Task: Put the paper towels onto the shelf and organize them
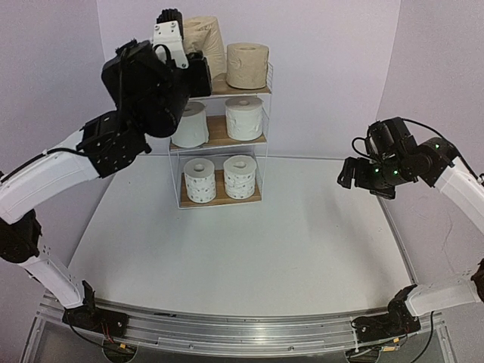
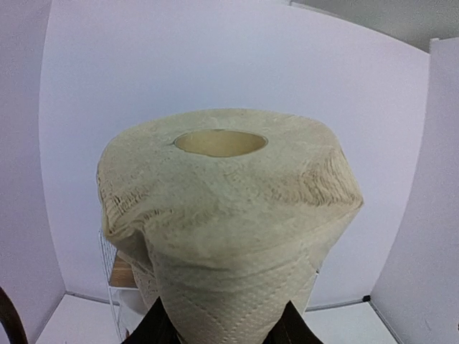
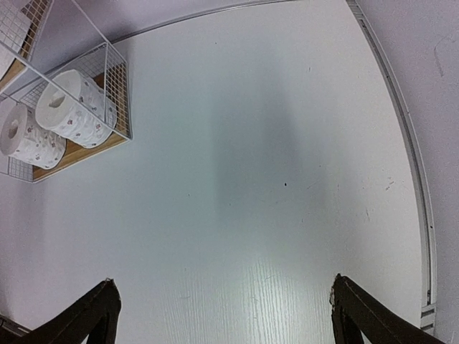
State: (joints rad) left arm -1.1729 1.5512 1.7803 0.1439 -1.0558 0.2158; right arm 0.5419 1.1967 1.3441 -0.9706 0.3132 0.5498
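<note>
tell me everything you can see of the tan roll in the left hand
The tan roll is a short, fat cylinder of soft beige paper with a faint embossed pattern and a hollow cardboard core that opens upward. It stands upright, pinched low on its sides by the left hand, so its upper layers bulge out over the squeezed part. Seen from above, it is at the left of the top tier of the shelf, beside the other tan roll. Whether it rests on that tier is hidden.

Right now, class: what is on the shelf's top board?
A tan roll stands at right; the left claw grips a second tan roll, base hidden by the arm.
</note>
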